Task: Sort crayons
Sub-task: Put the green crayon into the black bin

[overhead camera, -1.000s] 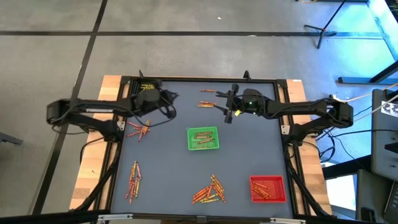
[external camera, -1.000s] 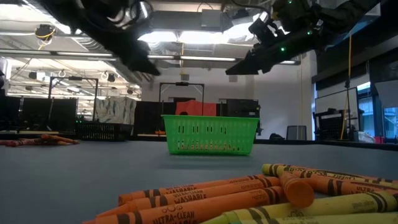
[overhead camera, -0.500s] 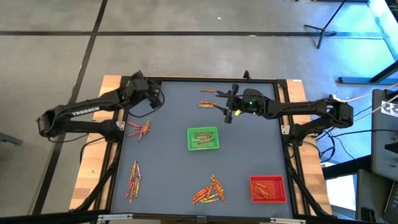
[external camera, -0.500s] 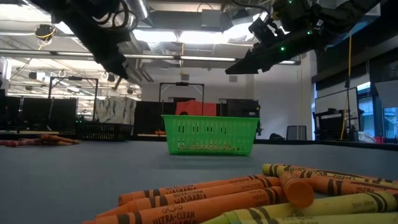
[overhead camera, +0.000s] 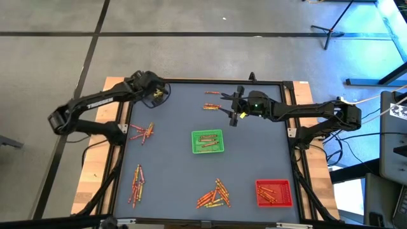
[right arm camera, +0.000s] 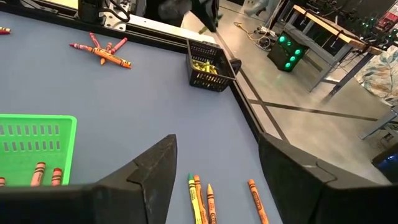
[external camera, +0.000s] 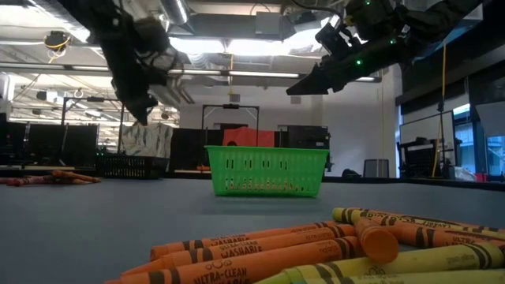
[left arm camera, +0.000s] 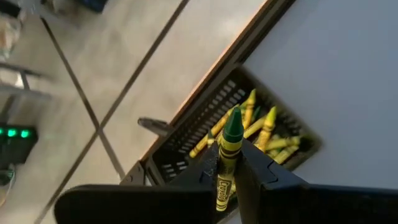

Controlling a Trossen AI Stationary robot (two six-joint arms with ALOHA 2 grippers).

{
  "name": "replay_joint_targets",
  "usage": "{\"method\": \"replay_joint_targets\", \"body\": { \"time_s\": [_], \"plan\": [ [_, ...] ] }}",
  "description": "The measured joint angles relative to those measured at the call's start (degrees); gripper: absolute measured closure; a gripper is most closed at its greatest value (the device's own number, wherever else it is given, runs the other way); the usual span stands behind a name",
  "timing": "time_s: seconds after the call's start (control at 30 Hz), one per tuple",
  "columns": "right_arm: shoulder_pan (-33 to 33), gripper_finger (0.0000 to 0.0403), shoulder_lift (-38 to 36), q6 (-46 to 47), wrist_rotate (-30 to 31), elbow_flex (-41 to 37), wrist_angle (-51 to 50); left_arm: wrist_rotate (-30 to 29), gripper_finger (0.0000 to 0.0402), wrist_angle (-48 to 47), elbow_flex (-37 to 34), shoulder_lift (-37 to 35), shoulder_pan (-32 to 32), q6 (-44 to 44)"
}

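Over smooth grey tabletop [overhead camera: 178,172], left fingers [left arm camera: 231,163] pinch 1 paper-wrapped green crayon [left arm camera: 229,149]; right fingers [right arm camera: 163,163] apart.

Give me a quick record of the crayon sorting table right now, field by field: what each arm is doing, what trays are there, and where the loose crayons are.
left gripper: shut on a green crayon, above the black tray of yellow crayons at the table's far left corner
right gripper: open, holding nothing, hovering over the far middle of the table
green tray: table centre, some crayons inside
red tray: near right corner, crayons inside
loose crayons: piles near left, near centre, mid left, a few beside the right gripper
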Motion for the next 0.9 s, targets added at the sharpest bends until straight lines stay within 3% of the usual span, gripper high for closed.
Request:
{"method": "replay_joint_targets", "body": {
  "time_s": [0.23, 0.6, 0.9],
  "plan": [
    [0.0, 0.0181, 0.0, 0.0, 0.0, 0.0, -0.83, 2.31, 0.0388, 3.42, 0.0, 6.67, 4.74, 4.66],
    [0.0, 0.0181, 0.0, 0.0, 0.0, 0.0, -1.1, 5.92, 0.0386, 6.06, 0.0, 10.47, 9.06, 6.0],
    [0.0, 0.0181, 0.0, 0.0, 0.0, 0.0, -1.13, 5.92, 0.0305, 5.04, 0.38, 10.37, 9.23, 4.41]
  ]
}}
